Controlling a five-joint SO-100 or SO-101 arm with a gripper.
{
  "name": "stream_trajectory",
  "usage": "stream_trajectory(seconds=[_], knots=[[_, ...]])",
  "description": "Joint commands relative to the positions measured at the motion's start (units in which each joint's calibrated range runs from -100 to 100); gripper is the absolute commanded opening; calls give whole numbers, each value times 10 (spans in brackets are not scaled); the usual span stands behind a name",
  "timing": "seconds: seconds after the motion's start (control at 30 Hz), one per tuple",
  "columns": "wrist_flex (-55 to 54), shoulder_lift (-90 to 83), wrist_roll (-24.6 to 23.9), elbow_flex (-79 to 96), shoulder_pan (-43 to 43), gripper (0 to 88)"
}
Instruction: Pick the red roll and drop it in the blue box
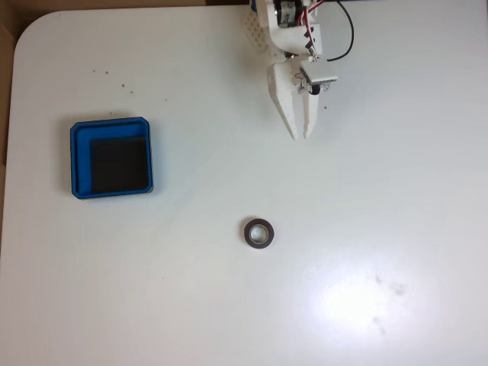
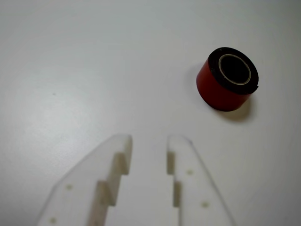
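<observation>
Above table, gripper [image 2: 148,141] w/ fingers a bit apart sits far from red roll [image 2: 229,77], so it may bump & roll it away.

White table [image 1: 229,76], blue box [image 1: 111,126] and red roll [image 1: 259,233] lying apart

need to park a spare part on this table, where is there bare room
In the fixed view most of the table is bare: the whole right side, the strip along the bottom below the red roll, and the gap between roll and blue box. Only the top centre is taken, by the arm and its tool.
</observation>
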Motion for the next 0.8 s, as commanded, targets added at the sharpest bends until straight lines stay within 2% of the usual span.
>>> stream_trajectory(seconds=[0.0, 0.4, 0.77], knots=[[-9, -4, 3, 8, -1, 14], [-8, -4, -1, 8, 6, 14], [-8, -4, -2, 8, 178, 14]])
